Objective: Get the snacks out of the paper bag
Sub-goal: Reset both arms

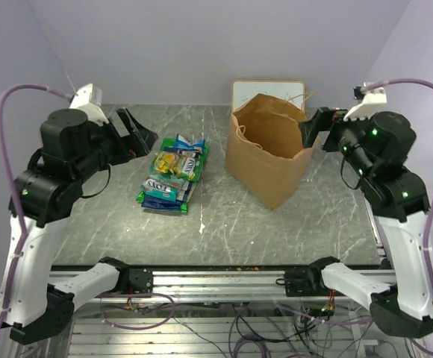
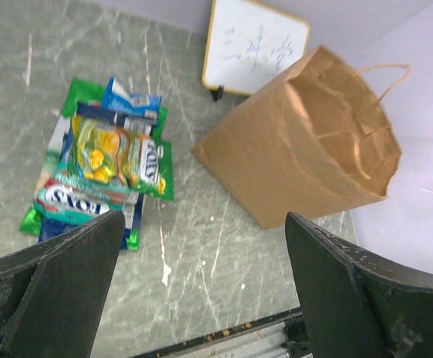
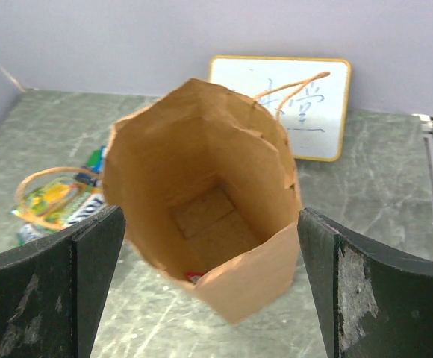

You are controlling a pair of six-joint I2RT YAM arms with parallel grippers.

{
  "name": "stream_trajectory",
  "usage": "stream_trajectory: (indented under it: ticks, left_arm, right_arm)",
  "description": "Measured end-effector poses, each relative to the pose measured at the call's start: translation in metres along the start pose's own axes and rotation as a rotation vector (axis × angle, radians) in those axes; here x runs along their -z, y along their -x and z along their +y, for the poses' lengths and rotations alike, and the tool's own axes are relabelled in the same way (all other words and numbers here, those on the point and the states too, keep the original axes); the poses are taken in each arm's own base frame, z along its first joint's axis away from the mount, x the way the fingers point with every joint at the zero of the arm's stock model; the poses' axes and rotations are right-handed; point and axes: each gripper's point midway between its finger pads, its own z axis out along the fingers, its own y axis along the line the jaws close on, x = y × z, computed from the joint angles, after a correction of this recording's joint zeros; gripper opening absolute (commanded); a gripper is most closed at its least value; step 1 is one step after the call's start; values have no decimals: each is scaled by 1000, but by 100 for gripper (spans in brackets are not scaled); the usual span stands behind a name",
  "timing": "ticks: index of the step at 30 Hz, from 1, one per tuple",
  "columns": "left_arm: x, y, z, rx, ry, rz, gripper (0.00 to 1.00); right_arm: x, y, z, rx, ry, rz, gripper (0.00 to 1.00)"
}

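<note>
The brown paper bag (image 1: 265, 171) stands upright right of centre, mouth open. Several snacks (image 1: 173, 173) lie stacked in a pile to its left: green, blue, teal and yellow packets. My left gripper (image 1: 138, 133) hovers open, up and left of the pile, holding nothing. My right gripper (image 1: 313, 128) is open beside the bag's right rim. In the right wrist view the right gripper (image 3: 210, 216) looks down into the paper bag (image 3: 254, 276), where a small red scrap (image 3: 195, 277) shows at the bottom, mostly hidden. The left wrist view shows the snacks (image 2: 104, 168), the paper bag (image 2: 298, 142) and the open left gripper (image 2: 205, 224).
A small framed whiteboard (image 1: 269, 93) leans against the back wall just behind the bag. One twisted bag handle (image 3: 45, 194) hangs out to the left. The metal rail (image 1: 224, 283) runs along the near table edge. Purple walls close in the back and sides.
</note>
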Motion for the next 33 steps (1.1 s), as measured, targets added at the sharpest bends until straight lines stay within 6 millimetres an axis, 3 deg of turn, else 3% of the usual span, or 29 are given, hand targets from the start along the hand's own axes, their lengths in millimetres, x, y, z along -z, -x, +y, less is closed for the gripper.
stream_trajectory:
  ticks: [3, 5, 11, 14, 23, 27, 33]
  left_arm:
    - [20, 23, -13, -50, -44, -69, 99]
    - [44, 38, -19, -76, -76, -142, 98]
    - [111, 67, -17, -108, -99, -359, 96]
    - [128, 81, -19, -108, -103, -434, 97]
    - [106, 90, -22, -84, -85, -435, 93]
    - [92, 89, -21, -78, -61, -392, 95]
    - [88, 85, -19, -81, -42, -362, 96]
  right_arm:
    - [23, 8, 8, -44, 50, -26, 100]
    - [38, 14, 10, -76, 61, -39, 100]
    - [76, 35, 1, -154, 12, -85, 100]
    - [90, 37, -4, -199, -17, -89, 100]
    - [94, 17, -9, -284, -68, -2, 100]
    - [90, 18, -12, -290, -96, 23, 100]
    - [84, 12, -14, -295, -120, 54, 100]
